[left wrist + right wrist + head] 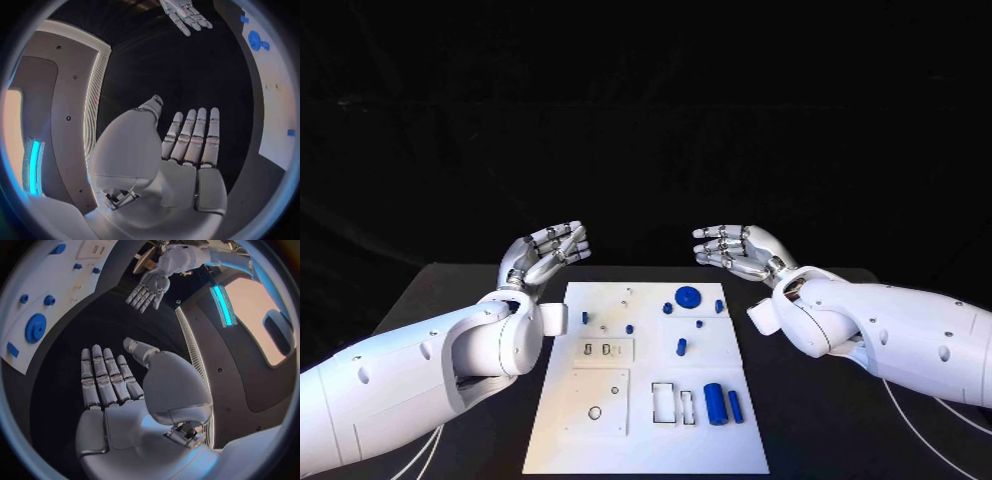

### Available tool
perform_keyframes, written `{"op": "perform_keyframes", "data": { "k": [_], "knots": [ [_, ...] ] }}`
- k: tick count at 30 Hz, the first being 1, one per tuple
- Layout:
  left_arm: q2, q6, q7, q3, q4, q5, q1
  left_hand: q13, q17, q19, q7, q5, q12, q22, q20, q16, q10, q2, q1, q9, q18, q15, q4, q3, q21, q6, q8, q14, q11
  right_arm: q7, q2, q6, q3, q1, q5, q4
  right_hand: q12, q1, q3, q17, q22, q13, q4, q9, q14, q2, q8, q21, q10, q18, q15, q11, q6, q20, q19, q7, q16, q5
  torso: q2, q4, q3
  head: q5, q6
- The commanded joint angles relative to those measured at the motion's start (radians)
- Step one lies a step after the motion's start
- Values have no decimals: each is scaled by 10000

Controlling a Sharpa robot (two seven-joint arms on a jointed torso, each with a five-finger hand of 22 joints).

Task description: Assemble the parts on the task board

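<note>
- Black matte worktop (pixel 459 300), carrying the whole setup; dark and bare around the board, likely so pale plate and blue pieces stand out.
- White flat rectangular task board (pixel 646 440), laid lengthwise between the two arms, so within reach of either; cut-out recesses and outlined slots across it, presumably the seats for the pieces.
- Left silver many-fingered hand (pixel 545 253), raised beyond the board's far left corner, palm forward, fingers (pixel 195 132) partly curled and side by side, holding nothing; looks like a ready pose, clear of the parts.
- Right silver many-fingered hand (pixel 743 250), mirrored beyond the far right corner, fingers (pixel 103 375) extended and slightly apart, nothing held.
- Large round blue disc part (pixel 687 296), lying near the board's far edge, untouched.
- Two long blue cylindrical parts (pixel 715 403), lying side by side at the near right beside rectangular slots, probably staged for insertion.
- Small blue pegs (pixel 681 346), scattered mid-board; seated or loose, cannot tell.
- Judged: assembly not yet begun.
</note>
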Motion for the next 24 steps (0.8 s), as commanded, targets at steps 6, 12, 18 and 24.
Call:
{"op": "perform_keyframes", "data": {
  "k": [6, 12, 18, 24],
  "knots": [
    [-253, 474, -239, 56, 364, -321, 210, 7, 104, 468, 659, -46, -101, -18, -33, 187, 613, -144, 395, 145, 231, -147, -279, 288, 221, 792, 296, 611, -94, -933, 5, -22, 38, 289, -3278, -47, -198, -196, 653, 60, 226, 30, -259, 159, 1697, -589, 351, 714, 1812, 368, -446, -362, 1837, -186, 1320, 753, 280, -60, 425, 151, -20, -71, 5],
    [-556, 902, -552, 63, 875, -470, 267, 22, 246, 826, 576, -47, -112, 3, -84, 378, 1026, -237, 444, 174, 283, -294, -389, 486, 405, 1022, 394, 1136, -207, -1903, 132, 366, 94, 522, -6066, -174, -269, -271, 538, 227, 393, 41, -252, 180, 2668, -902, 442, 1163, 2439, 372, -778, -603, 2255, -517, 2127, 531, 569, 210, 652, 261, -15, -160, -7],
    [-812, 1388, -736, 66, 1396, -510, 281, 29, 384, 1034, 480, -46, -124, -6, -144, 536, 1384, -356, 465, 204, 295, -426, -486, 665, 500, 1265, 491, 1558, -318, -2791, 319, 1003, 129, 697, -8641, -277, -274, -223, 394, 460, 638, 71, -225, 251, 3627, -1059, 571, 1699, 3123, 361, -1126, -874, 2717, -882, 2913, 283, 842, 138, 856, 344, -36, -257, 27],
    [-1013, 1657, -834, 70, 1800, -521, 285, 19, 478, 1186, 420, -48, -166, -18, -195, 560, 1621, -417, 424, 214, 302, -502, -507, 827, 559, 1425, 536, 1791, -385, -3652, 515, 1391, 151, 830, -10670, -264, -369, -140, 110, 956, 1250, 118, -163, 259, 4819, -1205, 468, 2817, 3642, 344, -1510, -1104, 2858, -1349, 4109, 123, 1295, -7, 1021, 387, -70, -326, 134]
  ]
}}
